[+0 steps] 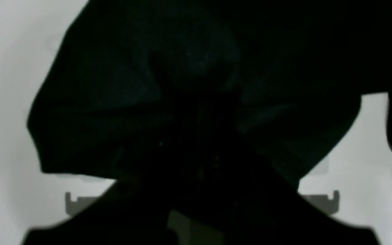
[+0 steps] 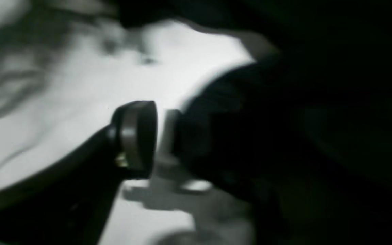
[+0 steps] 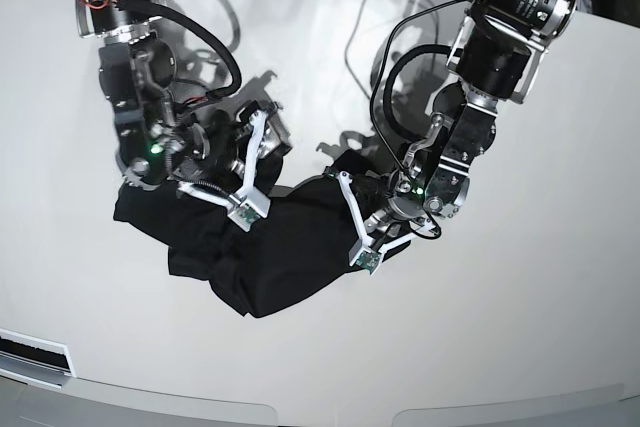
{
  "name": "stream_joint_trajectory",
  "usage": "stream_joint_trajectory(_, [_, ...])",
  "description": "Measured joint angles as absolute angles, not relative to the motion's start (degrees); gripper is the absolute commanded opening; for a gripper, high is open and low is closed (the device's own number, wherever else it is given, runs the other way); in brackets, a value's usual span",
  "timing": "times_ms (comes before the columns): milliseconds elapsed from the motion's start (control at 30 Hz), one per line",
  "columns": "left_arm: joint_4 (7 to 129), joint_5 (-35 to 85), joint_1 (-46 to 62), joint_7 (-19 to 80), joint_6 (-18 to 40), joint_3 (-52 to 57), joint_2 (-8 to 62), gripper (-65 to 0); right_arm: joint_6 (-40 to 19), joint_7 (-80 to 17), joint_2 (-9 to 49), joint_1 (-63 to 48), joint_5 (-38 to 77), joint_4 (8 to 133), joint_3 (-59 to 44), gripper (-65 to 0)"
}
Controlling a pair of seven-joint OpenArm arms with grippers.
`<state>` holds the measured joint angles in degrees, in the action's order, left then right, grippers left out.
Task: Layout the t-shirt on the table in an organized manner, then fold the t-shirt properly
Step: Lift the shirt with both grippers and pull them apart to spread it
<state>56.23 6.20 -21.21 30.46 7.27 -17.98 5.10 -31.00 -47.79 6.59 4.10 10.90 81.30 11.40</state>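
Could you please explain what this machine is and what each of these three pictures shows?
It is a robot with two robot arms, meant to spread out and fold a shirt. The base picture looks down from above. A black t-shirt lies bunched up on a white table, not yet laid flat. The other two pictures come from small cameras on the wrists, so they look along the fingers from very close and appear dark and blurry. The arm on the right of the overhead picture is the robot's left. The left fingers are shut, with cloth gathered around them. The right fingers sit at the shirt's edge, but they are open and do not grip it.
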Motion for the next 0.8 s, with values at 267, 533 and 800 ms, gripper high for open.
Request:
stream_joint_trajectory(267, [56.2,6.6,-21.2,30.2,7.4,-18.0,5.7,-65.0,-23.4,-43.1,6.7,1.7,2.2,81.3,17.0,-20.9])
stream_joint_trajectory(533, [56.2,6.6,-21.4,30.3,9.6,-18.0,6.3,-65.0,-15.8,-41.9,6.5,-0.7,-6.7,81.9,17.8,-65.0])
stream_joint_trajectory(800, [57.5,6.9,-24.7,34.0,11.4,-18.3,13.6,-65.0,-10.7,-48.8,13.3,-1.0,-7.9,99.2,17.9,-65.0])
